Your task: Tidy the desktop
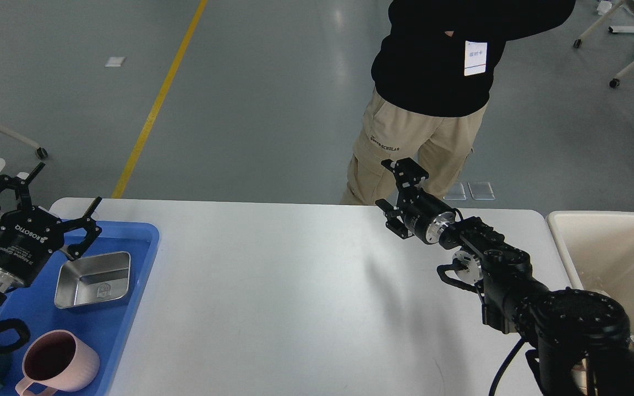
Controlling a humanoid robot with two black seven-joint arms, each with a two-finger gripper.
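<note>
Head view. The white worktop fills the lower middle of the picture, its far edge running across just below the grey floor, with rounded corners at both far ends.

A blue tray lies on the worktop's left end. In it sit a shallow steel dish and, nearer the bottom edge, a pink mug with its mouth up and its handle toward the lower left. Dish and mug are apart. A small teal thing shows at the bottom left corner of the tray, too cut off to name.

The left gripper hangs over the tray's far left part, just beyond the dish. Its two fingers are spread wide with nothing between them; one fingertip stands over the tray's far rim, the other reaches out past the worktop's left side.

The right gripper is raised over the far edge of the worktop, right of centre, pointing away toward the far side. Its fingers stand apart and hold nothing. Its arm runs back to the lower right corner and throws a faint shadow on the worktop.

A beige bin stands just off the worktop's right end, beside the right arm.

Beyond the far edge a person in a black top and tan trousers stands close to the worktop, just behind the right gripper. A yellow line crosses the floor on the left.
</note>
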